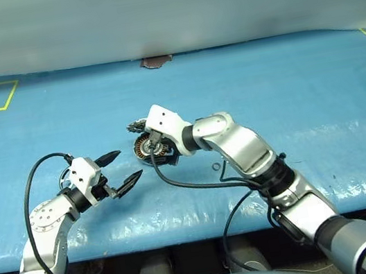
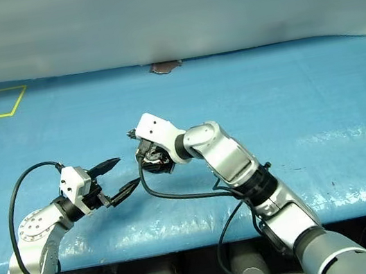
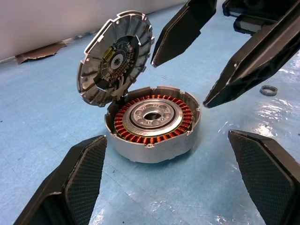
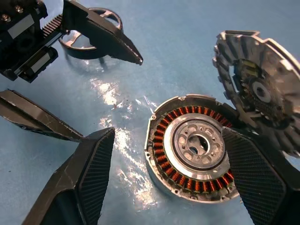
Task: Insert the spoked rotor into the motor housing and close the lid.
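While its lid (image 3: 115, 57) stands up, motor housing (image 3: 152, 123) lies below right gripper (image 4: 176, 183)'s (parted, empty) fingers.

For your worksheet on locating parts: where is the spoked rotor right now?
The spoked rotor lies flat on the blue table behind the left gripper, apart from the motor housing.

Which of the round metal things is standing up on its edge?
The lid, the toothed disc leaning tilted against the motor housing. The housing and the spoked rotor lie flat.

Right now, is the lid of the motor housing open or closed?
Open. The lid stands tilted up at the housing's far rim, and the motor housing shows its copper windings uncovered.
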### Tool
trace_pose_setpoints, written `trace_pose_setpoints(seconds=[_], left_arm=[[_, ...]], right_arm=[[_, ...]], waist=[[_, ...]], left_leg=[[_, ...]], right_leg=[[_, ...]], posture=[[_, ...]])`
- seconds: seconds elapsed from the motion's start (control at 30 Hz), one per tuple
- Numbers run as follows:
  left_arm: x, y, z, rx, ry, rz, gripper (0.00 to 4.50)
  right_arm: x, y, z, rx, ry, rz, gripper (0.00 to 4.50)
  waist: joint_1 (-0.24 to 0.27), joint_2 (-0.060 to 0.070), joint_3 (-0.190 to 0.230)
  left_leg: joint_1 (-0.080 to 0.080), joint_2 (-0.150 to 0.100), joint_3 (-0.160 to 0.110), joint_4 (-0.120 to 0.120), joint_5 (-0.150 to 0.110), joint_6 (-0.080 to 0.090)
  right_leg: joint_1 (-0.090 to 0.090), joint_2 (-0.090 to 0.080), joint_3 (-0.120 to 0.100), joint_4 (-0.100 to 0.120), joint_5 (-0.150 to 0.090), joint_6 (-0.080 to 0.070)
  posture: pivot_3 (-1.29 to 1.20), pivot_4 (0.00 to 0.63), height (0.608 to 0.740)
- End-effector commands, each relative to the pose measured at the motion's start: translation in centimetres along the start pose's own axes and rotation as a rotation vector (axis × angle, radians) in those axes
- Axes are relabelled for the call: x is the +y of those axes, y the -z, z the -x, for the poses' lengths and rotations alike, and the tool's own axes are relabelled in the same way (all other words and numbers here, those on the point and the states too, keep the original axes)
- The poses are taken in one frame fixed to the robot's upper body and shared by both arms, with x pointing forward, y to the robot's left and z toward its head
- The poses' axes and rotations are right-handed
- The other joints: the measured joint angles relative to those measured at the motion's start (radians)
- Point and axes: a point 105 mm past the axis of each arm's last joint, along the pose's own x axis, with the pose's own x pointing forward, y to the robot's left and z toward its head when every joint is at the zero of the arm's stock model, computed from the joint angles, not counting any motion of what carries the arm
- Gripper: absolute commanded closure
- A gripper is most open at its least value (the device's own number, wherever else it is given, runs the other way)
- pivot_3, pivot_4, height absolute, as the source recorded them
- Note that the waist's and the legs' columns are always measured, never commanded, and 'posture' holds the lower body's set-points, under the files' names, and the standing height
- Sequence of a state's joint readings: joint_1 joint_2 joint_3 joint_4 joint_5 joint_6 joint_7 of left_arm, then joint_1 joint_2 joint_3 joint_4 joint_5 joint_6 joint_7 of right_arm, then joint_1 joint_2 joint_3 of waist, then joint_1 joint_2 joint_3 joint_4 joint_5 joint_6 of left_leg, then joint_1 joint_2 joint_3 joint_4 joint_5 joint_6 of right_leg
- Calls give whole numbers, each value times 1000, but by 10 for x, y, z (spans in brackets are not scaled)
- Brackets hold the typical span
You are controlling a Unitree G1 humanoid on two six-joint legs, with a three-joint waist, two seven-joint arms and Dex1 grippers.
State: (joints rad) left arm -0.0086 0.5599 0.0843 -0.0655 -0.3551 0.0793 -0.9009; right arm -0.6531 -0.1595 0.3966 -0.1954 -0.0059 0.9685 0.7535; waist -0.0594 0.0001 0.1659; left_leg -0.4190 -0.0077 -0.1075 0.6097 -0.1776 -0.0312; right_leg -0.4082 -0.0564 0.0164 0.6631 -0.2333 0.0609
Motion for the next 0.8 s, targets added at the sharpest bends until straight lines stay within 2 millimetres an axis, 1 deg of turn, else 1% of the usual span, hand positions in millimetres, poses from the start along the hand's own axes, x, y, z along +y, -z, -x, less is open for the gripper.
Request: trace_pose_setpoints(seconds=[0.03, 0.1, 0.17, 0.2, 0.3, 0.37, 0.5, 0.57, 0.67, 0.8], left_arm=[[2, -9, -1, -20, 30, -20, 0], [2, -11, -3, -18, 54, -19, 0], [3, -12, -6, -16, 68, -15, 0], [3, -12, -7, -17, 79, -9, 0], [3, -11, -11, -12, 109, -2, 0], [3, -14, -15, -21, 132, -2, 0], [-1, -17, -22, -30, 183, -6, 0], [-2, -18, -23, -30, 197, -10, 0], [-1, -16, -25, -17, 203, -25, 0], [-1, -17, -26, -18, 211, -29, 0]], right_arm=[[-8, -13, 32, -164, 128, 33, 646], [-14, -3, 50, -214, 219, 24, 646], [-17, 5, 64, -235, 269, 9, 646], [-17, 9, 70, -248, 293, -30, 646], [-18, 15, 85, -308, 349, -115, 646], [-18, 23, 92, -324, 393, -123, 646], [-17, 58, 92, -234, 457, -103, 646], [-15, 74, 91, -209, 481, -121, 646], [-13, 92, 90, -186, 504, -140, 646], [-12, 109, 90, -136, 528, -120, 646]], waist=[[3, 0, 0], [4, 0, 0], [5, 0, 0], [4, -1, 0], [1, -1, 0], [-1, -1, 0], [3, -1, 1], [5, -2, 1], [4, -2, 1], [5, -2, 1]], left_leg=[[0, 0, 0, 0, 0, 0], [0, 0, 0, 0, 0, 0], [0, 0, 0, 0, 0, 0], [0, 0, 1, 0, 0, 0], [0, 1, 2, 1, 0, 0], [1, 1, 1, 1, 0, 0], [0, 0, 2, 1, 0, 0], [0, 0, 2, 1, 0, 0], [1, 1, 3, 1, 0, 0], [1, 1, 3, 2, 0, 0]], right_leg=[[0, 0, 0, 0, 0, 0], [0, 0, 0, -1, 0, 0], [0, 0, 0, -1, 0, 0], [0, 0, 0, -1, -1, -1], [0, 0, 1, -1, -2, -3], [1, 0, 0, 0, -2, -3], [2, 0, 1, -2, -2, -3], [2, -1, 1, -2, -2, -3], [2, 0, 1, -1, -2, -3], [2, 0, 1, -2, -2, -3]], posture=[[0, 150, 740], [0, 150, 740], [0, 150, 740], [0, 150, 740], [0, 150, 740], [0, 150, 740], [0, 150, 740], [0, 150, 740], [0, 150, 740], [0, 150, 740]])
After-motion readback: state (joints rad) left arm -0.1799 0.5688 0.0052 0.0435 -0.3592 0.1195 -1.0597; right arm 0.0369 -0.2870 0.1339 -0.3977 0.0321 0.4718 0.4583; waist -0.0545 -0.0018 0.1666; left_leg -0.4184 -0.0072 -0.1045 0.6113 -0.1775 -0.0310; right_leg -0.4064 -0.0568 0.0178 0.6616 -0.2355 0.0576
